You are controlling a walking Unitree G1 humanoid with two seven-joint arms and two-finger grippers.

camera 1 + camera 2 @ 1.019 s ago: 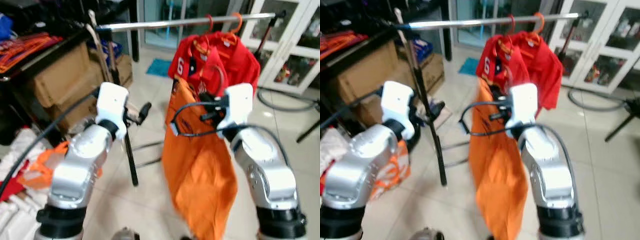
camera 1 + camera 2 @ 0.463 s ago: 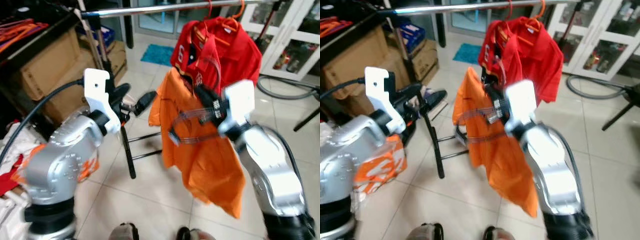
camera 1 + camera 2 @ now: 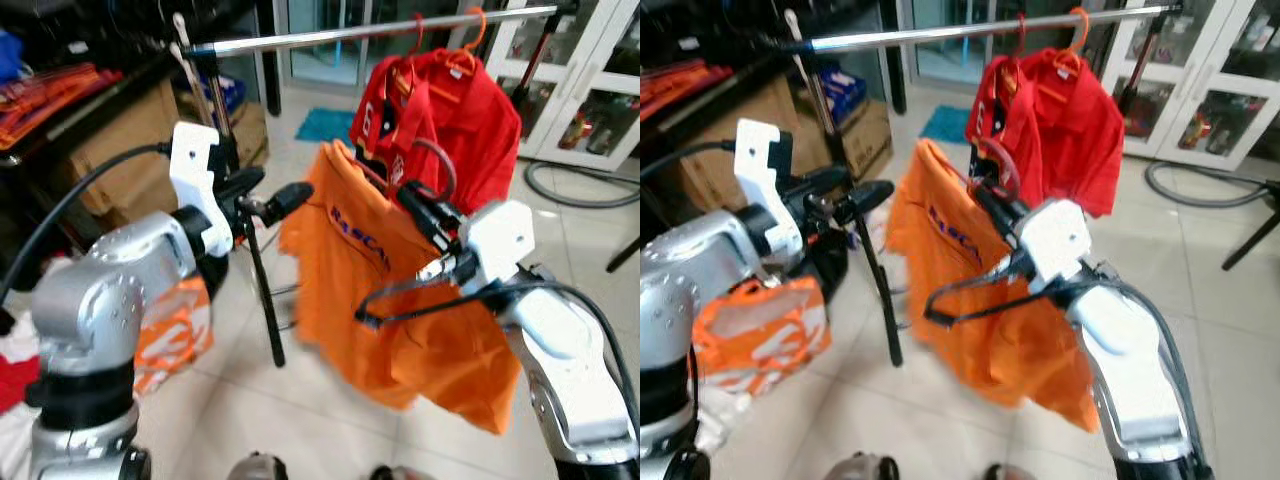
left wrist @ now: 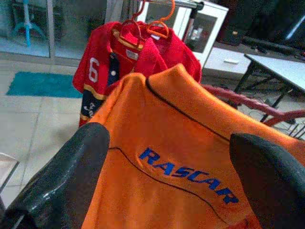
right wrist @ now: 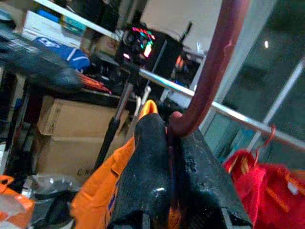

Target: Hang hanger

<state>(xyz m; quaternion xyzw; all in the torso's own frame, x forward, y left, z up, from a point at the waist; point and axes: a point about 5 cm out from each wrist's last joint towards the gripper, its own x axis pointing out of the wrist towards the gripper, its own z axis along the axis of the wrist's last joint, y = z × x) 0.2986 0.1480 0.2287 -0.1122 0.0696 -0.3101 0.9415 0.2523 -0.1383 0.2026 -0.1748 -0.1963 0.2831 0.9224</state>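
Observation:
An orange shirt [image 3: 400, 290] printed "RASCAR" hangs on a dark red hanger, swung out at a slant. My right gripper [image 5: 174, 126] is shut on the base of the hanger's hook [image 5: 214, 62], below and in front of the silver rail [image 3: 330, 37]. Its fingers [image 3: 415, 200] show by the shirt's collar in the left eye view. My left gripper [image 3: 270, 195] is open just left of the shirt's shoulder, and its wrist view looks across the shirt [image 4: 181, 157] between both fingers. Two red shirts [image 3: 450, 110] hang on the rail from one red and one orange hanger.
The rack's black upright pole [image 3: 255, 280] stands between my arms. Cardboard boxes [image 3: 120, 150] sit at the left, with an orange bag [image 3: 175, 325] on the floor. White glass-door cabinets [image 3: 590, 90] and a coiled hose [image 3: 570, 190] are at the right.
My right arm has raised the hanger, and the orange shirt has swung up and leftward. My left gripper has risen toward the shirt's shoulder. The camera view has shifted.

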